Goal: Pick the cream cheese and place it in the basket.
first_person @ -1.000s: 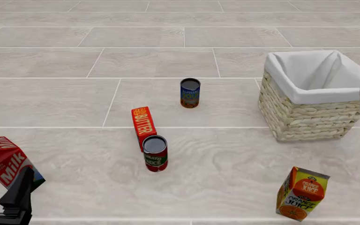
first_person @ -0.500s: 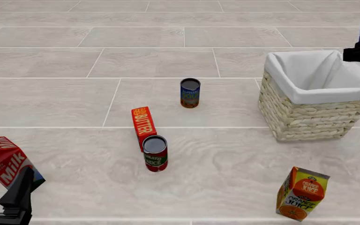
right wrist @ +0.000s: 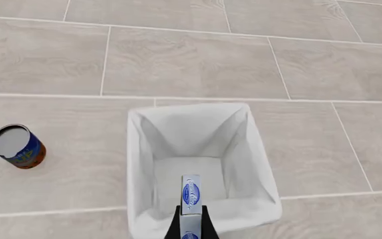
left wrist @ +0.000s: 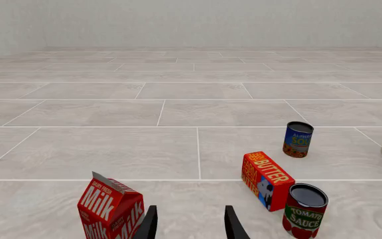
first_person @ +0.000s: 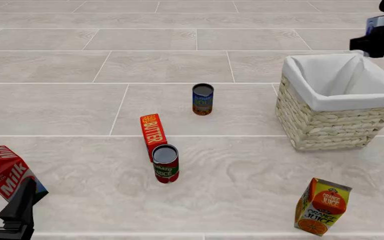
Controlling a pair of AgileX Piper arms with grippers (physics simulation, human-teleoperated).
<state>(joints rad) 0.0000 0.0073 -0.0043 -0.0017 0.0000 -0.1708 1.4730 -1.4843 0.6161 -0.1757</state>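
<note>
The cream cheese [right wrist: 191, 193], a small pale blue and white box, is held edge-on with my right gripper [right wrist: 191, 225] shut on it. In the front view this gripper [first_person: 377, 33] hangs with the cream cheese [first_person: 377, 22] in the air, over the far right corner of the basket [first_person: 332, 125]. The right wrist view looks straight down into the basket's white lining [right wrist: 198, 149], which has nothing in it. My left gripper [first_person: 5, 201] rests low at the near left, and its fingers [left wrist: 148, 224] stand open with nothing between them.
A milk carton [first_person: 6, 172] leans just ahead of the left gripper. A butter box [first_person: 152, 130], a tomato sauce can [first_person: 165, 163] and a blue can [first_person: 203, 99] stand mid-floor. An orange juice carton [first_person: 322, 206] stands near right.
My right gripper has risen with the cream cheese from beside the basket's right wall to above its far right corner, shifting slightly left. The left arm has not moved.
</note>
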